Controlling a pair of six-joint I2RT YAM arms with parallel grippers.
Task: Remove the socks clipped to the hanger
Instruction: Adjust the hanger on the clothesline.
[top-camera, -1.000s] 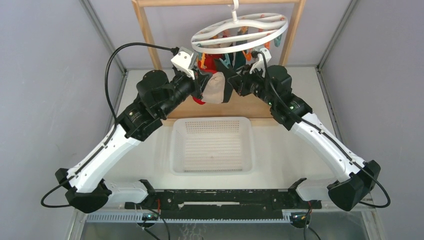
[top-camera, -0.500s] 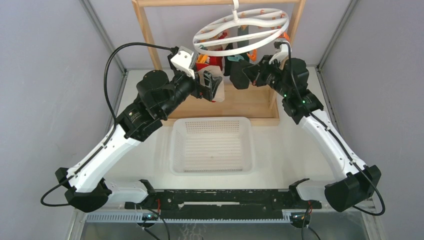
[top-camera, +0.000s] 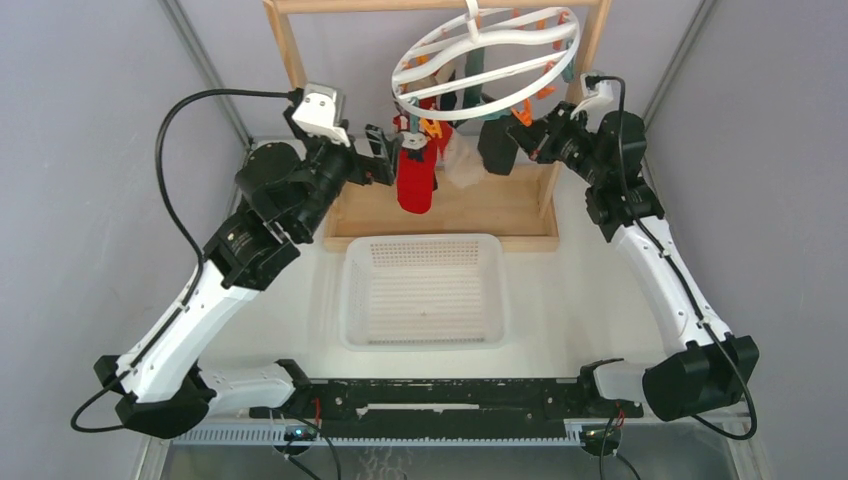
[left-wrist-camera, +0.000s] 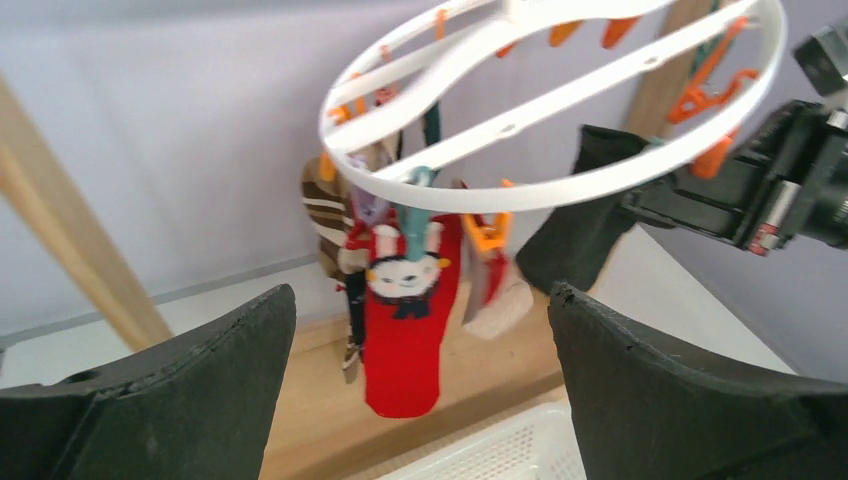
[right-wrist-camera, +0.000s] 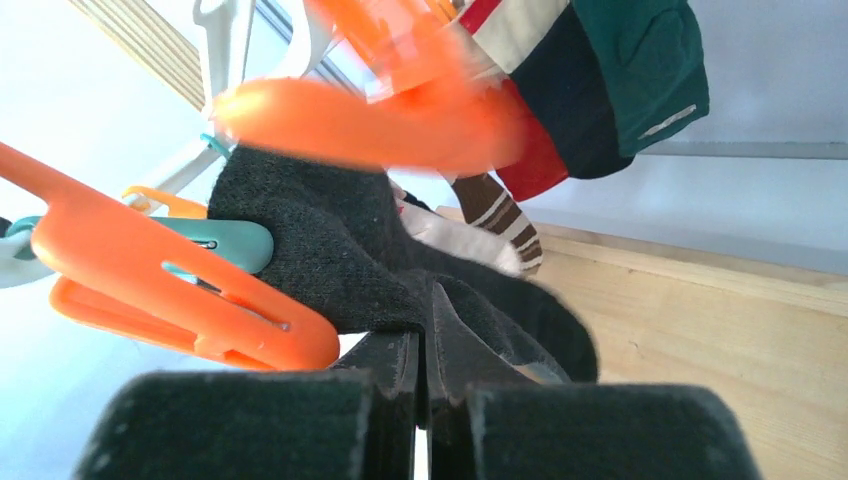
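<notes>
The left gripper (top-camera: 390, 155) stands drawn back leftward, jaws now wide, off the cream sock (top-camera: 462, 165). The right gripper (top-camera: 522, 140), shifted right, pinches the black sock (top-camera: 497, 148). The hanger (left-wrist-camera: 520, 195) tilts steeper.

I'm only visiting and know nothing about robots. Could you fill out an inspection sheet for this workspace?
Surface: white table, arms bolted at its near edge.
Job's things: round white plastic hanger hangs tilted; red figured sock and others clipped on; black sock gripped.
Clutter: white perforated plastic basket mid-table.
Pincers: left pincer open, facing the red figured sock; right pincer shut on the black sock.
Cables: black cable loops off each wrist.
Surroundings: wooden frame rack, grey walls.
</notes>
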